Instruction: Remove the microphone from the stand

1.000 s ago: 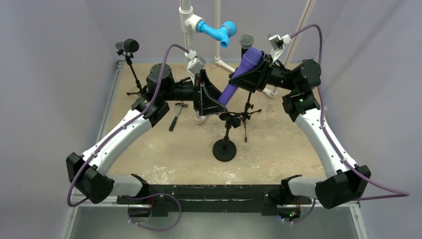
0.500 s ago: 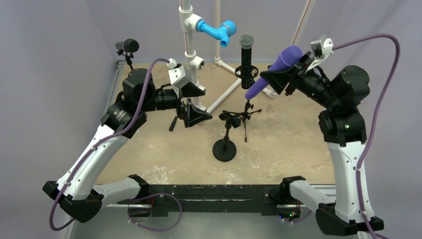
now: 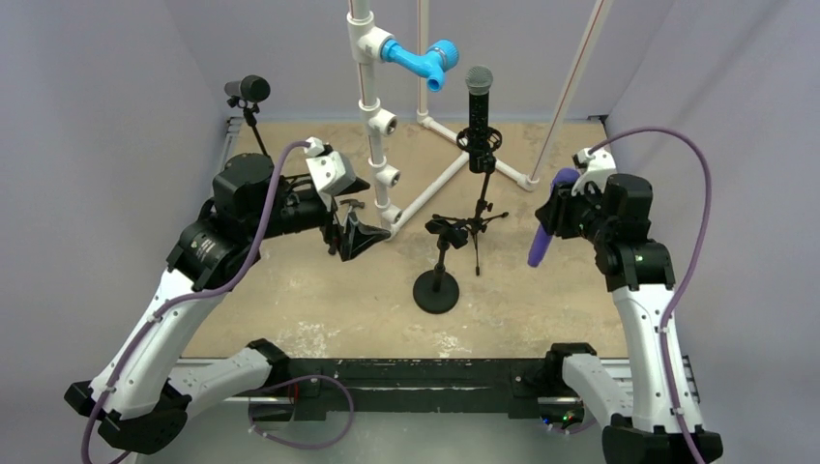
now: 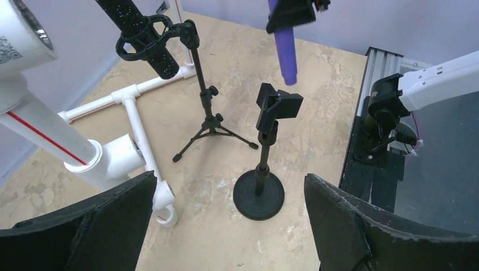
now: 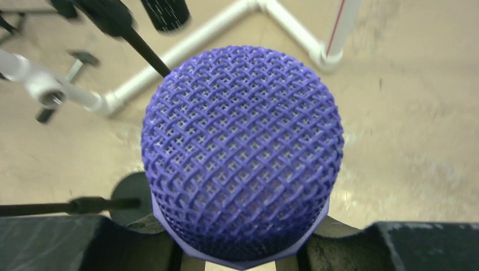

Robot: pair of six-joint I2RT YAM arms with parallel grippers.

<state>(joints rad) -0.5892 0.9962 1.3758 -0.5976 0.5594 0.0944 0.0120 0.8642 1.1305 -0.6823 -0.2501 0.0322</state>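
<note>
Purple microphone [image 3: 539, 244]: clamped in right gripper [image 3: 555, 207], head uppermost, tail hanging in the air. It is off the stand [image 3: 440, 263] and to its right, well apart; clip [image 4: 278, 107] empty.
Left gripper [image 3: 354, 232]: fingers spread wide, nothing held.
White pipe [image 4: 68, 141]: code sticker [image 4: 11, 48], no legible words.

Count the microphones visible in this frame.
3. A purple microphone is clamped in the right gripper. A black microphone is on the tripod stand at back centre. A small black microphone is on a thin stand at back left. None appears hidden.
</note>
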